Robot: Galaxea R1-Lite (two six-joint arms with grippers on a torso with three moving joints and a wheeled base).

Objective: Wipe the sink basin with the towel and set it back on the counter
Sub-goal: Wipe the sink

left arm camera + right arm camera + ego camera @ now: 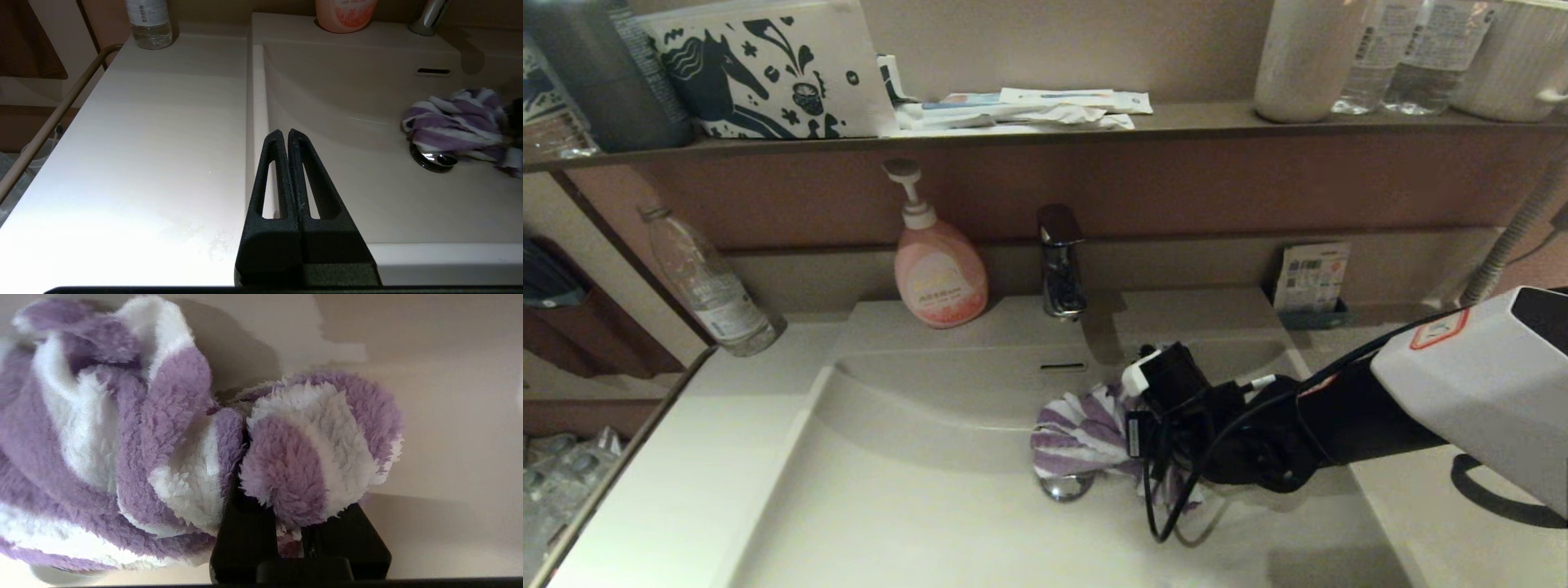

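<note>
The towel (1078, 433) carries broad purple and white stripes. The sink basin (915, 490) and the worktop (686, 490) share one smooth beige. The drain plug (1066, 487) is shiny chrome. The soap bottle (939, 278) is pink with a white pump. Both the right claw (286, 522) and the left claw (286, 136) are matt black.
</note>
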